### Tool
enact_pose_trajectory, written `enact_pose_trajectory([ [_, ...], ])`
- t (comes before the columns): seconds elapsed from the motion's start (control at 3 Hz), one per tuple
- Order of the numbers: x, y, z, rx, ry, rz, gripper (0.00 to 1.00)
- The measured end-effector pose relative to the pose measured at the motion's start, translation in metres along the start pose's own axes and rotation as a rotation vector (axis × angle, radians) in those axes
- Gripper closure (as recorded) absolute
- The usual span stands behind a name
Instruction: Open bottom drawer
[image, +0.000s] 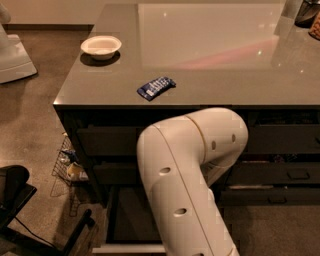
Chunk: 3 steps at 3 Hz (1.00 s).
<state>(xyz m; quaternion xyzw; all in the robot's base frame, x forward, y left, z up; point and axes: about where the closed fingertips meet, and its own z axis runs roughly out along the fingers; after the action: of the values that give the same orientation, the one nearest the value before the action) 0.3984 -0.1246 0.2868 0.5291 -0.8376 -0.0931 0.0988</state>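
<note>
My white arm (190, 170) fills the middle of the camera view and reaches down in front of the dark grey cabinet. My gripper is hidden behind and below the arm, out of sight. The bottom drawer (127, 215) of the wide stack stands pulled out at the lower left. Its dark interior shows, and its front edge (125, 248) is a pale strip near the frame's bottom. Two taller drawer fronts (107, 141) above it are shut. The drawer's pull is hidden.
A white bowl (101, 46) and a blue packet (156, 87) lie on the grey countertop (225, 60). Narrower drawers with pulls (299, 174) are at the right. A wire basket (67, 165) and a black chair base (15, 200) stand on the floor at the left.
</note>
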Motion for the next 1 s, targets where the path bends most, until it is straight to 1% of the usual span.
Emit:
enact_pose_trajectory([
  [0.33, 0.002, -0.038, 0.055, -0.012, -0.082, -0.037, 1.0],
  [0.67, 0.006, -0.052, 0.066, -0.015, -0.11, -0.046, 1.0],
  [1.0, 0.006, -0.052, 0.066, -0.015, -0.11, -0.046, 1.0],
])
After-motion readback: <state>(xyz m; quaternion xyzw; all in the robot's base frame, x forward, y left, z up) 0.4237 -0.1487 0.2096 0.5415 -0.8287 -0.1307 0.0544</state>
